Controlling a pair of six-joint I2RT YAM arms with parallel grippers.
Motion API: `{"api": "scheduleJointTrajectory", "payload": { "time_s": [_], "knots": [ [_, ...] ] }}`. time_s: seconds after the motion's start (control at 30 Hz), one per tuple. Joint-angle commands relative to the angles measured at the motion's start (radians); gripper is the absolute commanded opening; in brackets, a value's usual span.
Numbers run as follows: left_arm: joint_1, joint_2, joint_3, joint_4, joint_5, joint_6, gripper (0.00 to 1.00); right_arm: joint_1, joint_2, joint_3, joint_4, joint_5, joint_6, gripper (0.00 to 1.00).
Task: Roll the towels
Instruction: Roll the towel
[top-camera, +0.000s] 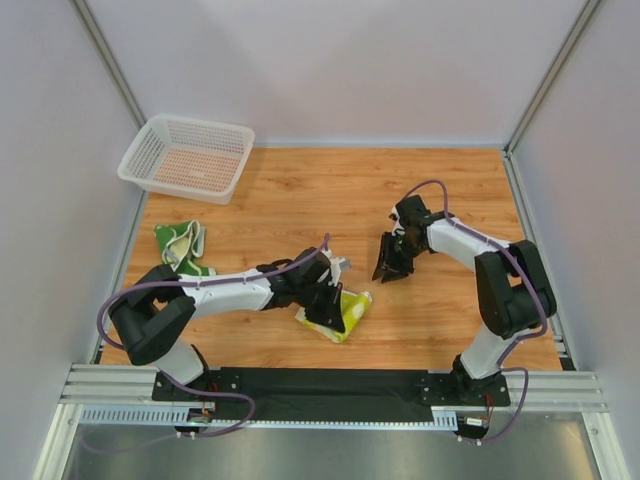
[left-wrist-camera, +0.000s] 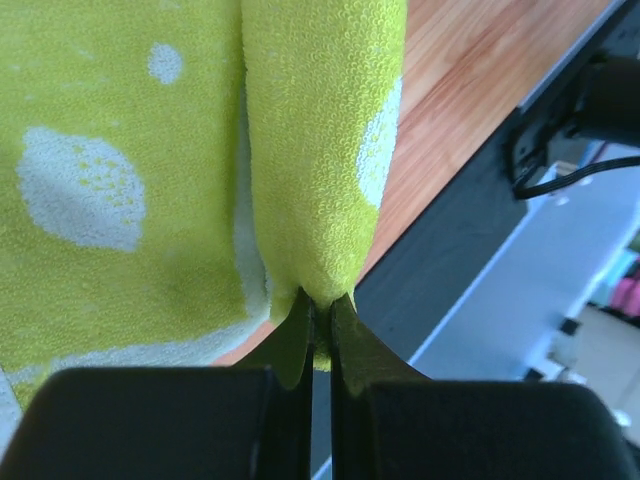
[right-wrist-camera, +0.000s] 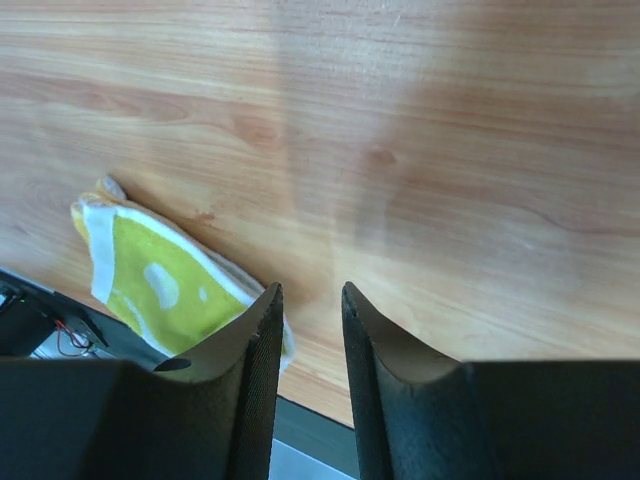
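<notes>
A bright yellow-green towel (top-camera: 347, 314) with pale spots lies partly folded near the table's front edge. My left gripper (top-camera: 325, 300) is shut on a folded ridge of it. In the left wrist view the fold (left-wrist-camera: 322, 140) runs up from the pinched fingertips (left-wrist-camera: 320, 305). My right gripper (top-camera: 392, 262) hovers to the right of that towel. It stands open with nothing between its fingers (right-wrist-camera: 308, 292), and bare wood shows in the gap. The right wrist view shows the yellow-green towel (right-wrist-camera: 155, 278) to the left of its fingers. A cream and green patterned towel (top-camera: 181, 246) lies bunched at the left.
A white mesh basket (top-camera: 187, 157) stands at the back left corner. The black strip along the table's front edge (top-camera: 320, 385) runs just below the yellow-green towel. Grey walls close in the left, right and back sides.
</notes>
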Motion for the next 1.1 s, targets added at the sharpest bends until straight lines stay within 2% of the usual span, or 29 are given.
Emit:
{"api": "scheduleJointTrajectory", "payload": {
  "time_s": [0.0, 0.23, 0.3, 0.43, 0.5, 0.7, 0.83, 1.07],
  "knots": [
    [0.055, -0.035, -0.031, 0.084, 0.125, -0.114, 0.00, -0.016, -0.106, -0.026, 0.046, -0.007, 0.028, 0.32],
    [0.104, 0.018, -0.048, 0.071, 0.181, -0.176, 0.00, -0.018, -0.218, -0.132, 0.169, -0.156, 0.068, 0.35],
    [0.112, 0.040, -0.066, 0.126, 0.211, -0.206, 0.00, -0.016, -0.254, -0.178, 0.218, -0.211, 0.079, 0.36],
    [0.138, 0.074, -0.153, 0.296, 0.275, -0.327, 0.00, -0.015, -0.315, -0.270, 0.318, -0.273, 0.102, 0.47],
    [0.145, 0.095, -0.182, 0.371, 0.287, -0.358, 0.00, -0.015, -0.336, -0.313, 0.333, -0.275, 0.099, 0.52],
    [0.158, 0.137, -0.193, 0.374, 0.286, -0.371, 0.00, 0.011, -0.361, -0.373, 0.338, -0.225, 0.074, 0.59],
    [0.173, 0.155, -0.206, 0.383, 0.294, -0.387, 0.00, 0.082, -0.358, -0.381, 0.352, -0.160, 0.075, 0.61],
    [0.190, 0.170, -0.218, 0.393, 0.309, -0.392, 0.00, 0.130, -0.312, -0.390, 0.421, -0.158, 0.094, 0.63]
  ]
}}
